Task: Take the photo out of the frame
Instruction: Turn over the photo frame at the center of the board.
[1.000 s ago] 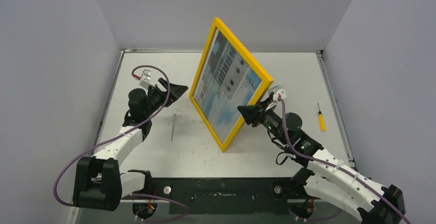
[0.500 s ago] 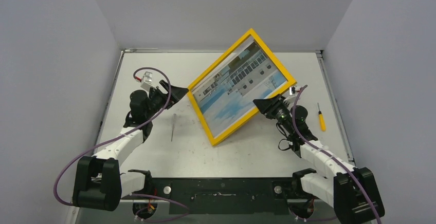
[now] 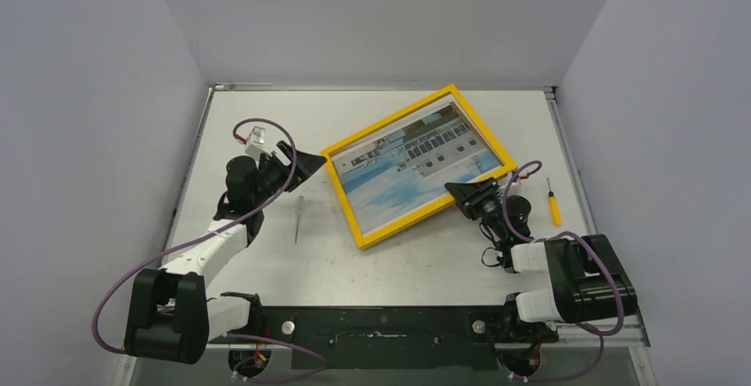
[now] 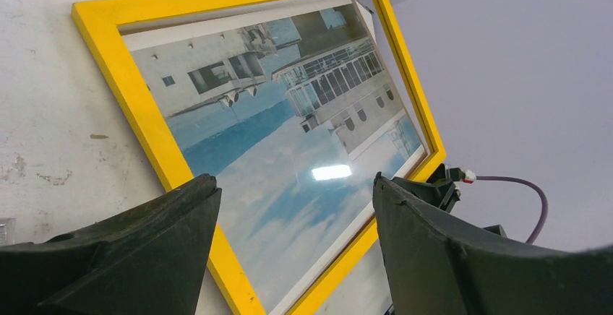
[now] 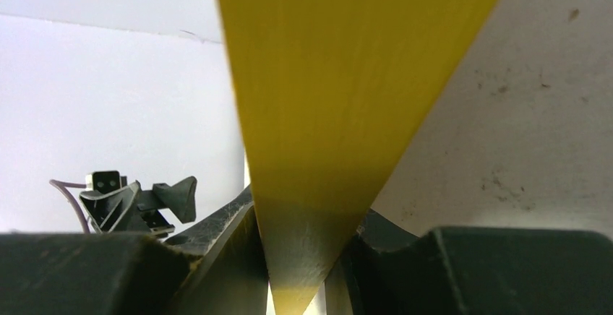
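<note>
Right end effector (image 3: 457,190) pinching frame (image 3: 344,193) edge, photo (image 3: 407,173) inside

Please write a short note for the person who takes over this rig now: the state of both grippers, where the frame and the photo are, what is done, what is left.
Right gripper: fingers shut on the near right edge of the large picture frame with a bright yellow border.
Left gripper: open, beside the frame's left corner, holding nothing.
Frame: face up, low on the white table; the thin blue-and-white building photo is inside it.
Done: nothing out yet.
Left: probably reach the frame's back, open it, pull the photo out.
A small yellow-handled screwdriver lies at the right.
</note>
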Robot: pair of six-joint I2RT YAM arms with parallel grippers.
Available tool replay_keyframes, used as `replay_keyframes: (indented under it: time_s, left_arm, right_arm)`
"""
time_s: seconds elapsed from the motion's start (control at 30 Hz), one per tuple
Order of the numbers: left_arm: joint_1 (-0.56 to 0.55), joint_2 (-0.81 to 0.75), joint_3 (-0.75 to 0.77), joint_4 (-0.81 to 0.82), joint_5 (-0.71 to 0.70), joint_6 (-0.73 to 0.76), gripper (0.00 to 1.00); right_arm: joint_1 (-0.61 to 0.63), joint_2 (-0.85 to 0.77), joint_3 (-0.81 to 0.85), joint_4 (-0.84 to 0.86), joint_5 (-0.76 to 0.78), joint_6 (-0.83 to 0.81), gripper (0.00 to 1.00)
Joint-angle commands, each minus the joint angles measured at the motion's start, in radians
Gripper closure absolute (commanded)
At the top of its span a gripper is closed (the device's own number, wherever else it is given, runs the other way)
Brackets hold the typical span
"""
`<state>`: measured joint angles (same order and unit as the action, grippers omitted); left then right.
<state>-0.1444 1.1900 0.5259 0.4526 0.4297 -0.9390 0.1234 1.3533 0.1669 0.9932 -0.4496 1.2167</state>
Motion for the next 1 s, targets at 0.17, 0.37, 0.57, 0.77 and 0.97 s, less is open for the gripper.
replay_keyframes:
  time_s: [0.17,0.37,0.57,0.77,0.97]
  left_arm:
    - [-0.049,0.024,0.105,-0.280,-0.121,0.139,0.25]
    - [-0.090,0.095,0.177,-0.385,-0.154,0.193,0.28]
    - [-0.142,0.145,0.236,-0.450,-0.217,0.233,0.28]
    - [-0.205,0.210,0.334,-0.552,-0.294,0.300,0.29]
    - [-0.228,0.273,0.431,-0.638,-0.383,0.353,0.29]
  right_arm:
    - [-0.031,0.210,0.019,0.211,-0.034,0.026,0.95]
    - [-0.048,0.306,0.071,0.143,-0.117,0.030,0.95]
    - [-0.057,0.378,0.161,-0.081,-0.226,-0.036,0.95]
    - [-0.060,0.327,0.227,-0.397,-0.154,-0.164,0.95]
    - [-0.060,0.279,0.423,-0.933,0.038,-0.393,0.95]
